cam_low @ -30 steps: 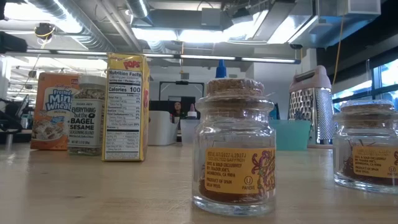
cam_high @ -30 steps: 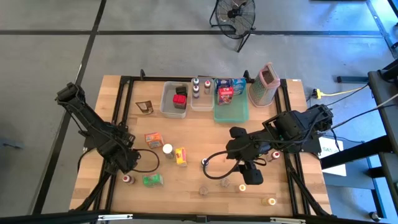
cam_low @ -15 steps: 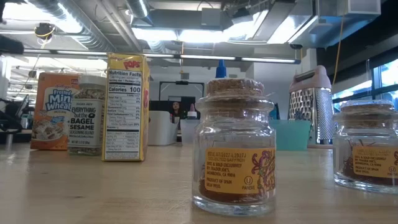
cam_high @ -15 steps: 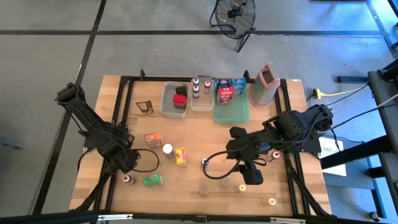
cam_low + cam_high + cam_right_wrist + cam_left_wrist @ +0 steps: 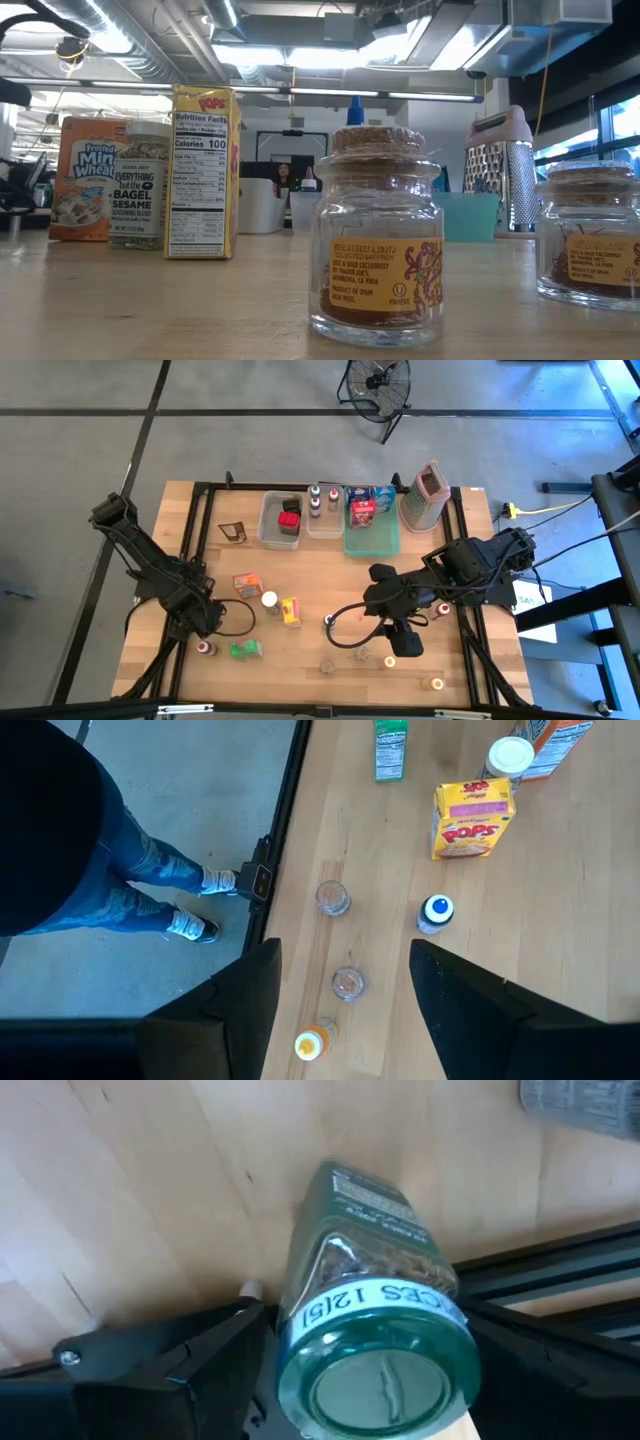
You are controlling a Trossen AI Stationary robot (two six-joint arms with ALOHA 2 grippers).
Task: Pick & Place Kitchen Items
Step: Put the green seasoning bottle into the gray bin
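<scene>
High view: the left end effector (image 5: 213, 622) sits low over the near-left part of the surface (image 5: 310, 570), just beside a small green box. A small bottle (image 5: 206, 648) stands close by. The right end effector (image 5: 403, 642) hovers over the near-right area, above small jars (image 5: 361, 654). An orange box (image 5: 246, 583), a white-capped jar (image 5: 269, 601) and a yellow box (image 5: 291, 610) sit mid-surface. Tubs (image 5: 281, 520), a green tray (image 5: 372, 532) and a grater (image 5: 428, 495) line the far edge.

Low view: a cork-topped jar (image 5: 381, 235) stands nearest, another (image 5: 591, 235) to its right; the yellow box (image 5: 203, 172), seasoning jar (image 5: 140, 185) and orange box (image 5: 88, 178) stand on the left.

Left wrist view: the fingers (image 5: 170, 1365) are spread wide on either side of a green-capped bottle (image 5: 370, 1340), which stands between them; contact cannot be judged.

Right wrist view: the fingers (image 5: 235, 1005) stand apart, holding nothing, above jars (image 5: 347, 982) and a blue-capped bottle (image 5: 435, 913). A person's legs (image 5: 140, 890) show beyond the edge of the surface.
</scene>
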